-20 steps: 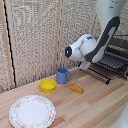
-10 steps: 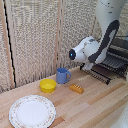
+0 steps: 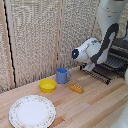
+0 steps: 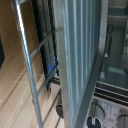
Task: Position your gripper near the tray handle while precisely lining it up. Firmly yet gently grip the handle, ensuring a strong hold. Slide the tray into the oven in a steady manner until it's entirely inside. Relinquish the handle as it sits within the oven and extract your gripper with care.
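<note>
Gripper [image 3: 91,65] at right of exterior frame, low over oven's [image 3: 118,54] dropped door; spread or pinching, cannot tell. Tray [image 4: 82,60] fills wrist view centre, ribbed metal, part out of oven. Likely stiff, light, slippery; take front edge, handle possibly hidden.

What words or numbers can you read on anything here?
None can be read.
The oven: no label shows in the exterior view.
Its knobs: any marks are too blurred in the wrist view.
The blue mug, yellow bowl and plate: no writing, only a rim pattern on the plate.
</note>
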